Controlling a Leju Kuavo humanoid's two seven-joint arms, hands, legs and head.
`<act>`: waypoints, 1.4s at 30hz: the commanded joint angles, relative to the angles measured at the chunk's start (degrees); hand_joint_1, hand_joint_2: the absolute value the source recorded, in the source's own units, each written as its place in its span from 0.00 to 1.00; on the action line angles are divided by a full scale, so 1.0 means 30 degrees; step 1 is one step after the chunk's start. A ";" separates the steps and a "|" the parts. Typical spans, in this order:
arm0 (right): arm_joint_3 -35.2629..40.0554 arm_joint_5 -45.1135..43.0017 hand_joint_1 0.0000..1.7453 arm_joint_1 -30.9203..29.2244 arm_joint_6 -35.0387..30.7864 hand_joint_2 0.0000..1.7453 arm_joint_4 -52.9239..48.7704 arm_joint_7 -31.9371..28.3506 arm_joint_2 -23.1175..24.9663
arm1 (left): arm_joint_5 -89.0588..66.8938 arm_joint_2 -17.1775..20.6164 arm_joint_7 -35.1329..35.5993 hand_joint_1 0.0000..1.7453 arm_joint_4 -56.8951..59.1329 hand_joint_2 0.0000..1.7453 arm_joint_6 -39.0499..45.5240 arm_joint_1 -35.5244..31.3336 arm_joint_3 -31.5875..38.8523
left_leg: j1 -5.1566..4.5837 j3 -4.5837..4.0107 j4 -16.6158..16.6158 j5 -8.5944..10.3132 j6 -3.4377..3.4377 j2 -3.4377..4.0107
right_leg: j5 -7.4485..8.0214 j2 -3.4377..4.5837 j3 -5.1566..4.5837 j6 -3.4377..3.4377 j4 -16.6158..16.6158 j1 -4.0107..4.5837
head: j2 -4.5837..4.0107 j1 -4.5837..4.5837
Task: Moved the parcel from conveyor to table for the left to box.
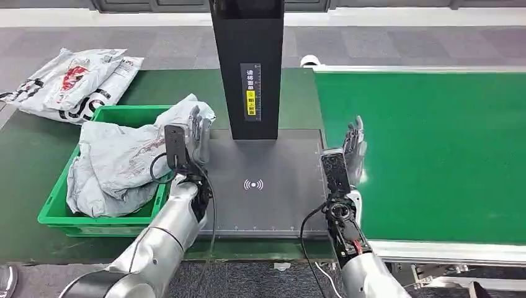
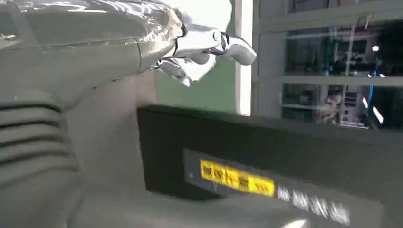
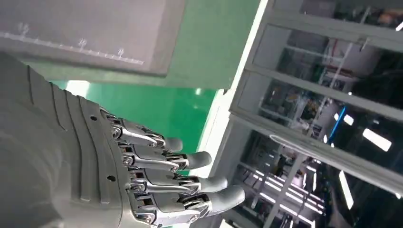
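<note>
1. Two hands show in your head view: the left hand [image 1: 197, 133] is raised beside the green box [image 1: 57, 208], fingers straight and apart, holding nothing.
2. Your right hand [image 1: 353, 146] stands at the green conveyor [image 1: 434, 149] edge, fingers extended, holding nothing.
3. You see the grey parcel [image 1: 121, 158] lying crumpled in the box, draped over its rim.

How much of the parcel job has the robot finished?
Done: grey parcels already fill the green box beside the left hand. In hand: nothing; the left hand and the right hand are both open, fingers spread. The grey table and the green conveyor carry no parcel. Left: apparently only waiting for another parcel, if one comes.
</note>
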 commanded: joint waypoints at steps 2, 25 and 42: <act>0.0734 -0.0083 0.00 -0.2006 -0.0066 0.00 0.3326 0.0093 -0.0178 | 0.0667 0.0058 0.0072 0.00 0.0285 1.00 0.0382 -0.0357 -0.5907 | 0.0002 0.0004 -0.0001 -0.0004 0.0011 0.0047 | 0.0008 0.0021 0.0004 -0.0003 -0.0015 0.0006 | 0.0000 0.0000; 0.0458 0.0120 0.00 -0.2337 -0.0082 0.00 0.3844 -0.0759 0.0283 | 0.1861 0.0058 0.0072 0.00 0.1864 1.00 0.0624 -0.1389 -0.6371 | 0.0011 0.0021 -0.0016 0.0001 -0.0001 0.0050 | 0.0013 0.0023 0.0018 -0.0017 -0.0035 0.0015 | 0.0000 0.0000; 0.2610 -0.1815 0.00 0.0658 -0.0723 1.00 0.0893 -0.0759 0.0623 | 0.2313 0.0125 0.0072 0.00 0.1295 1.00 0.0430 0.0024 -0.6703 | 0.0014 0.0062 -0.0057 -0.0003 -0.0003 0.0049 | 0.0007 0.0020 0.0057 -0.0021 -0.0073 0.0020 | 0.0000 0.0000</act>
